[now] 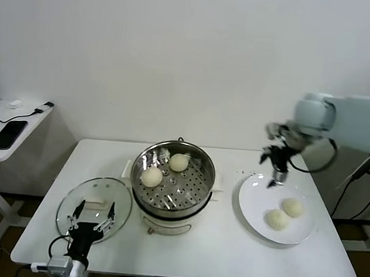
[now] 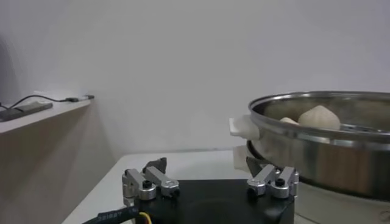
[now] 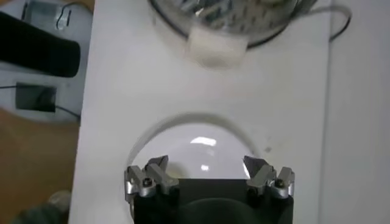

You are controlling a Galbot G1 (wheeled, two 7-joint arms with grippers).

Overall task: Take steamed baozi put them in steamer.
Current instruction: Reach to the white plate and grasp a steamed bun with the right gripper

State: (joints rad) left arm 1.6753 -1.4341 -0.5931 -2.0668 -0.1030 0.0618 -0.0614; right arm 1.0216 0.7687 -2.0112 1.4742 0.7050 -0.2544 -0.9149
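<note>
Soft dough baozi [image 1: 277,219] below my wide-open, empty right gripper [image 1: 277,173]; I would pinch its sides gently, it dents.

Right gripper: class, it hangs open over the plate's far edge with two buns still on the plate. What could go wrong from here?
1. The right gripper sits off to one side of the two baozi, so a straight descent might hit the plate rim.
2. The soft buns touch; closing the fingers could dent or nudge the neighbour.

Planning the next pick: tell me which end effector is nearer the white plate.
Right. The right end effector hovers open over the white plate's far edge; the left end effector sits across the table, over the glass lid beyond the steamer.
</note>
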